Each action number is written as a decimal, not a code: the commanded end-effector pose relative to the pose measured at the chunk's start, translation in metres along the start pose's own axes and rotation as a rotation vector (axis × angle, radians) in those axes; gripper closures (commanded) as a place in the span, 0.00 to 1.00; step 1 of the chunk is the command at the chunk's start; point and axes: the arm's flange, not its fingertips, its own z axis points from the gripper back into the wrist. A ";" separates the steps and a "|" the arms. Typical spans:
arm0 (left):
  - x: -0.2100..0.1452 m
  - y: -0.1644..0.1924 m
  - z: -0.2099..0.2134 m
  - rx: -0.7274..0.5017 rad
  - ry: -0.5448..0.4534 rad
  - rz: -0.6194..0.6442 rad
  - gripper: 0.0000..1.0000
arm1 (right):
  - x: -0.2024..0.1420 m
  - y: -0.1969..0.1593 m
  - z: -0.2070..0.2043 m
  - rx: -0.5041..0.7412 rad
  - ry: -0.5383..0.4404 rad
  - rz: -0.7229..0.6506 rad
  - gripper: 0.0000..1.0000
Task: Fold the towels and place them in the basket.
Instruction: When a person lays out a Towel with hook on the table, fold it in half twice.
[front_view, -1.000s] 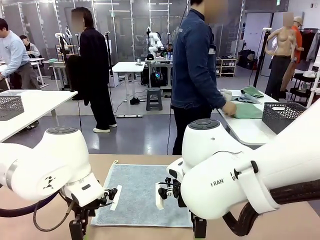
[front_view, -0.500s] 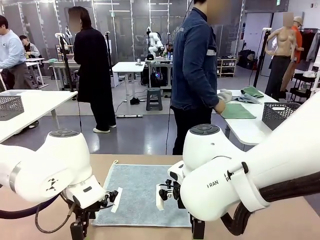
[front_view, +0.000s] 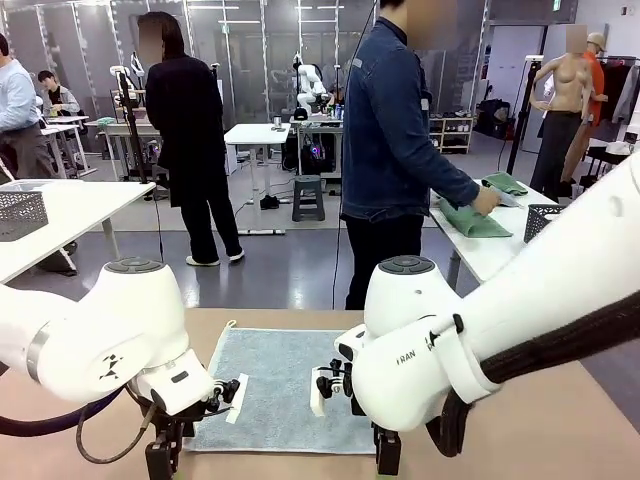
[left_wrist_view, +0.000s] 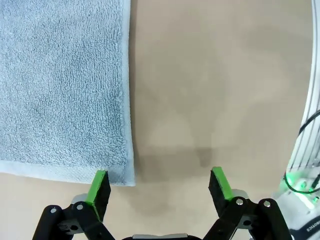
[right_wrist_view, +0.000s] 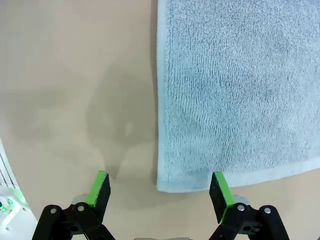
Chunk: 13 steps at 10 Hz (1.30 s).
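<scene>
One light blue-grey towel (front_view: 285, 380) lies flat and unfolded on the tan table (front_view: 560, 440), its cord loop (front_view: 231, 323) at the far left corner. My left gripper (front_view: 160, 462) hangs open at the towel's near left corner. In the left wrist view that corner (left_wrist_view: 125, 177) lies just inside one green pad of the left gripper (left_wrist_view: 160, 186). My right gripper (front_view: 388, 462) is open at the near right corner. In the right wrist view the towel's corner (right_wrist_view: 165, 185) sits between the pads of the right gripper (right_wrist_view: 160, 189). Neither holds anything. Mesh baskets are in view on neighbouring tables.
A person in a dark blue jacket (front_view: 395, 130) stands beyond the far edge, turned to a side table with green cloths (front_view: 480, 222). Dark mesh baskets stand on neighbouring tables (front_view: 20, 212) (front_view: 545, 222). Bare tabletop lies on both sides of the towel.
My right arm has sunk a little toward the towel's near right corner. The person behind has shifted the hand and the green cloth on the side table.
</scene>
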 end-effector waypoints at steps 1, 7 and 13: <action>0.003 0.006 -0.002 -0.027 -0.019 -0.009 0.00 | 0.001 -0.009 -0.002 0.034 -0.017 0.013 0.00; 0.007 0.013 -0.007 -0.060 -0.014 -0.006 0.00 | -0.001 -0.014 -0.009 0.062 0.014 -0.015 0.00; 0.007 0.020 -0.008 -0.069 -0.006 0.017 1.00 | -0.004 -0.020 -0.010 0.074 0.007 -0.027 1.00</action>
